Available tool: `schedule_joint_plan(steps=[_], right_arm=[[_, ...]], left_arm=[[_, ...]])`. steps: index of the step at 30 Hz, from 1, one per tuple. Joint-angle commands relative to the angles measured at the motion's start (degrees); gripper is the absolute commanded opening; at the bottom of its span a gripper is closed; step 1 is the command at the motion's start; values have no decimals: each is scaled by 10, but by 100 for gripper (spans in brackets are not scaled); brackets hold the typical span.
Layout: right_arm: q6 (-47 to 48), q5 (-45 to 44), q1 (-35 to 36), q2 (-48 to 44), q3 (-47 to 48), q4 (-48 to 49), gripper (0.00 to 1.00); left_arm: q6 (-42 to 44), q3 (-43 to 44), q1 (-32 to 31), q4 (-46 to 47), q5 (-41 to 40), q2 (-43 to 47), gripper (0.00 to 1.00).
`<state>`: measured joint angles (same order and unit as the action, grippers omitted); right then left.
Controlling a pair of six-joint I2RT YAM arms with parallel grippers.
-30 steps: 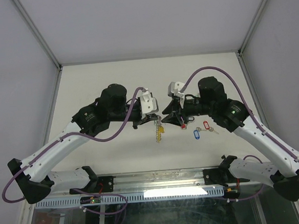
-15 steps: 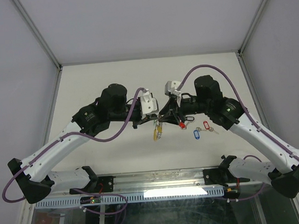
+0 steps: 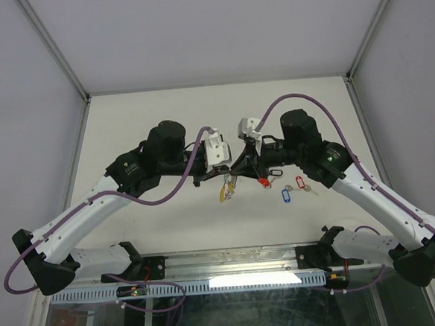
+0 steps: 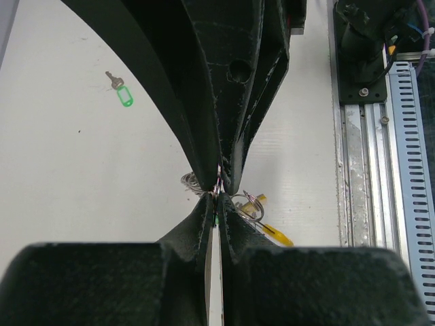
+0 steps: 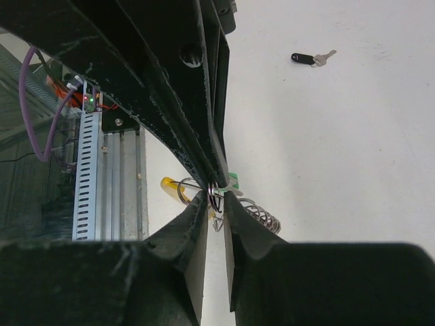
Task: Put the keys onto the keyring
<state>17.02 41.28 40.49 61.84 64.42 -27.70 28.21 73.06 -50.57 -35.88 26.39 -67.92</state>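
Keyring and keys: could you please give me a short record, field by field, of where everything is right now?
keyring: hanging where the two grippers meet, yellow part lowest
left gripper: shut on the keyring
right gripper: fingertips meeting the left's at the keyring; grip unclear
lying loose: green key, black key, blue key, red key

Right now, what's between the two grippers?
The keyring: both wrist views show the left gripper and right gripper tip to tip, pinching its wire where they meet, with a green tag beside it.
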Motion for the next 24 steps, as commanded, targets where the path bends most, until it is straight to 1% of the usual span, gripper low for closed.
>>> schedule_joint_plan(steps=[1,3,4,5,7,8,11,13,16,24], right_arm=[[-1,11,0,-3,19,27,16],[-1,12,0,-2,20,27,10],[0,11,0,-3,21,28,3],[2,7,1,-4,22,28,0],[9,5,0,-8,25,25,0],[10,4,0,-11,27,25,0],[13,2,1,-24,27,23,0],[15,7,1,-34,28,22,0],[18,18,0,-48,29,22,0],[30,37,1,-66,41,15,0]], left_arm=[[13,32,1,14,29,3,0],[14,32,0,14,33,2,0],[14,32,1,14,35,3,0],[15,32,1,14,36,4,0],[13,33,1,16,38,5,0],[11,31,0,21,38,7,4],[0,23,1,41,43,21,25],[-9,15,1,58,47,33,32],[-25,4,0,75,54,50,34],[-62,-42,1,130,85,83,33]])
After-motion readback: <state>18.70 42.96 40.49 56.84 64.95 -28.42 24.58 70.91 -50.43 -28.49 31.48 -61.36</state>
